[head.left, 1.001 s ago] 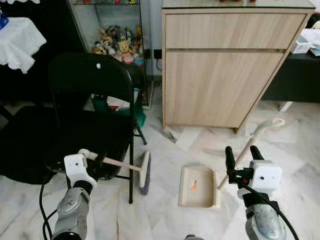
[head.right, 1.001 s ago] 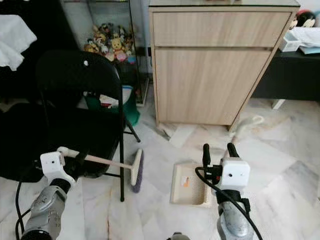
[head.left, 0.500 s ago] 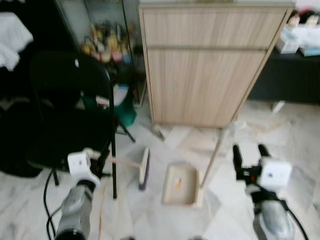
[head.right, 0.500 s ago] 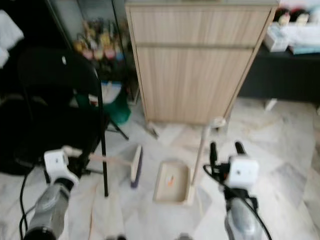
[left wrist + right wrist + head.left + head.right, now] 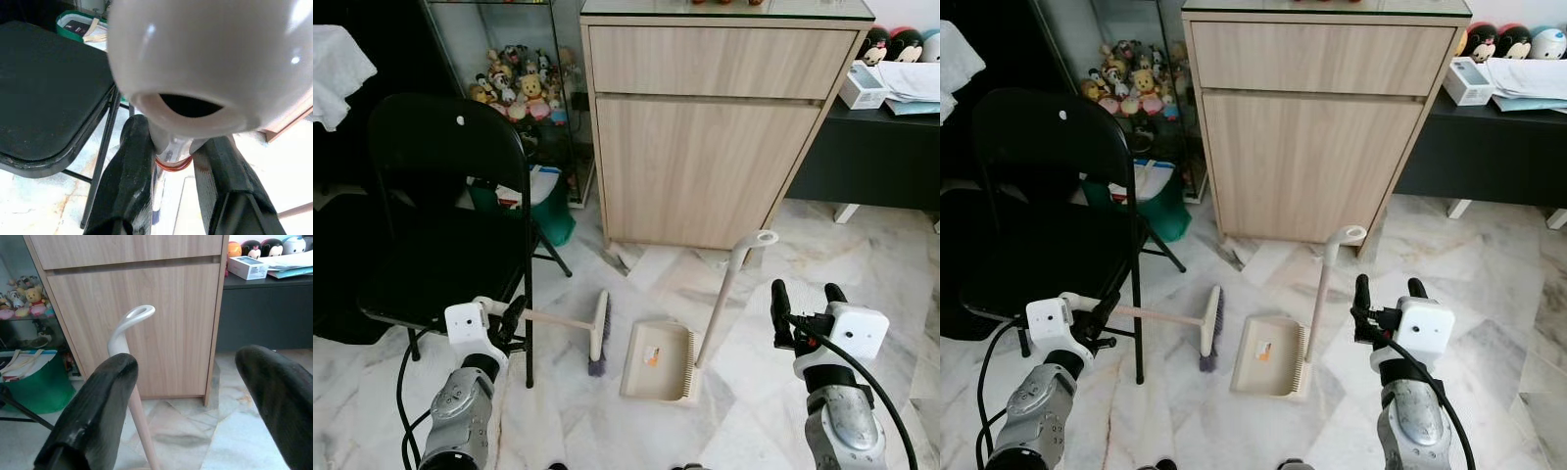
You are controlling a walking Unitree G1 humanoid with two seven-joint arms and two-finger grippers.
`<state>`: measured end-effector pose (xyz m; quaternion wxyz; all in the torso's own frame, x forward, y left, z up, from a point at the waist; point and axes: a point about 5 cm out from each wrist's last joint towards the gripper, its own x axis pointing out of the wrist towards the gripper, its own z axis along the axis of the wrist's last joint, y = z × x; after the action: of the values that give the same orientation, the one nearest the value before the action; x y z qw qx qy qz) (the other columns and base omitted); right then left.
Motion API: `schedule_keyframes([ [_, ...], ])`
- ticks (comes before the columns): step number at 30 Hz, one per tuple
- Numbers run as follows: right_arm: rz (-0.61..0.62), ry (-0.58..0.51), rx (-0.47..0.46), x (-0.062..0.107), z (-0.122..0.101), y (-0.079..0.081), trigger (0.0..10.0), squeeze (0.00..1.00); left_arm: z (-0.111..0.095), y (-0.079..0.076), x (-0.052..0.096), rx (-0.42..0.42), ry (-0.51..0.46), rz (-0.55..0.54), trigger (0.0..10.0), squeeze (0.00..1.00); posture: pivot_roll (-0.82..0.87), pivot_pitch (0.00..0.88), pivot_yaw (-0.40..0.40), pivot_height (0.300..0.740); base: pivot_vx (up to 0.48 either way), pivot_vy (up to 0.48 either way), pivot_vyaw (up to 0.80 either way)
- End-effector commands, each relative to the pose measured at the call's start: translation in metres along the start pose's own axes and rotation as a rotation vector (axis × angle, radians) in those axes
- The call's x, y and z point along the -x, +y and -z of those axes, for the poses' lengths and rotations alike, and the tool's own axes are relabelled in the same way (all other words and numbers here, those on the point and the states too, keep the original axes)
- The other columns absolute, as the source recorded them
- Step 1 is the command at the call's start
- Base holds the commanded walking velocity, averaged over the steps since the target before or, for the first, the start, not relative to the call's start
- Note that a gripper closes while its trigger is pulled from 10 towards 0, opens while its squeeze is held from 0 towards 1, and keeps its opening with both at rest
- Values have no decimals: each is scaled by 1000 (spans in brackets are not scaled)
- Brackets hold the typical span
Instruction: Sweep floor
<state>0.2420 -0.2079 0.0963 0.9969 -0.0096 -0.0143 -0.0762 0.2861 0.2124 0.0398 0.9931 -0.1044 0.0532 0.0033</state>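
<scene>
My left gripper point(image 5: 509, 315) is shut on the cream handle of a small broom point(image 5: 558, 321), whose brush head point(image 5: 598, 334) rests on the marble floor. In the left wrist view the handle's rounded end point(image 5: 205, 58) looms large between the two black fingers point(image 5: 129, 181). A beige dustpan point(image 5: 656, 361) lies on the floor beside the brush, its long handle point(image 5: 728, 287) rising to a loop. My right gripper point(image 5: 803, 299) is open, a short way right of that handle, and the right wrist view shows the handle point(image 5: 129, 340) between the spread fingers but farther off.
A black folding chair point(image 5: 445, 225) stands at the left, its front leg close to the broom handle. A wooden cabinet point(image 5: 715, 127) stands straight ahead, with a glass display case of toys point(image 5: 514, 78) beside it and a dark low table point(image 5: 881, 137) at the right.
The camera shifted, so chair and cabinet slid in frame. The dustpan's handle now stands more upright, to the left of my right gripper. My left gripper still holds the broom.
</scene>
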Motion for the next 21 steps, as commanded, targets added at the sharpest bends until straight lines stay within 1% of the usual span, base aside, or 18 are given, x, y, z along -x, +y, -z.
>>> schedule_keyframes([
  [1,22,38,-9,1,7,-6,10000,1000,10,4,4,-12,52,-12,10000,0,-205,197,17,740,0,0,0],
  [4,27,40,-11,-2,7,-7,10000,1000,10,4,4,-15,56,-9,10000,0,-204,199,17,740,0,0,0],
  [5,25,39,-9,-2,7,-6,10000,816,11,4,4,-16,56,-8,10000,0,-204,199,17,740,0,0,0],
  [6,24,39,-8,-3,7,-6,10000,816,11,4,4,-16,56,-7,10000,0,-204,200,17,740,0,0,0],
  [7,23,37,-7,-3,6,-5,10000,0,11,4,4,-16,57,-6,10000,0,-204,200,17,740,0,0,0],
  [18,8,39,-11,-4,7,-2,10000,0,12,1,3,-9,57,2,10000,0,-205,201,14,740,0,0,0],
  [21,-1,40,-12,-4,7,-1,10000,0,12,1,3,-7,57,1,10000,0,-205,202,12,740,285,0,0],
])
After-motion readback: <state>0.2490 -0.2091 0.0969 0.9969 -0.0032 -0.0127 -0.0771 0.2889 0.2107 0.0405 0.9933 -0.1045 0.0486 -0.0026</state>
